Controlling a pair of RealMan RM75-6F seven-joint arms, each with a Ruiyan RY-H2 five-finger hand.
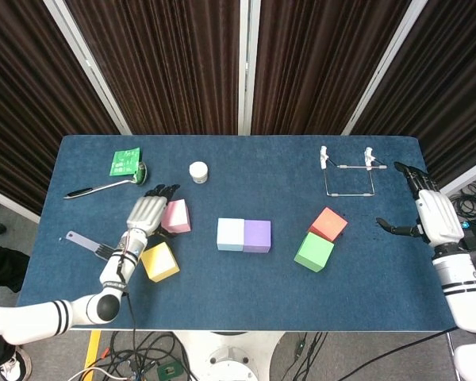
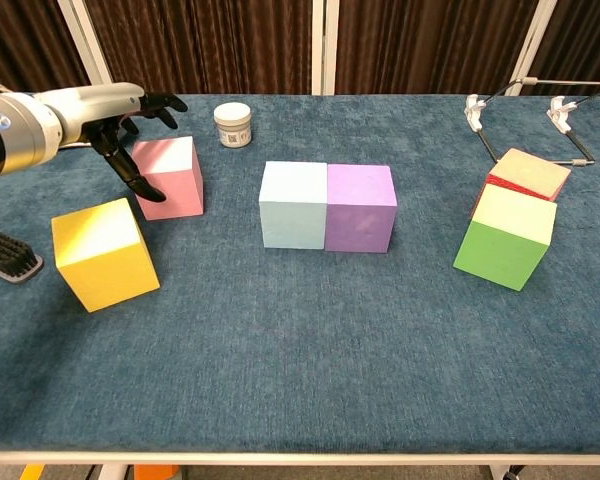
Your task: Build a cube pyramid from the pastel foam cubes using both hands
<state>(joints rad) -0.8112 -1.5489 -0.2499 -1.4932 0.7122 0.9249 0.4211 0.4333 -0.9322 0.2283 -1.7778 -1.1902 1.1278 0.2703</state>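
The left hand (image 1: pixel 145 214) is held over the pink cube (image 1: pixel 175 216) near the worktop's left edge, fingers spread, nothing gripped. The right hand (image 1: pixel 430 213) is raised over the table near the right edge, fingers apart, empty.

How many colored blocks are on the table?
6: pink cube and yellow cube at left, blue cube touching purple cube mid-table, red cube and green cube at right.
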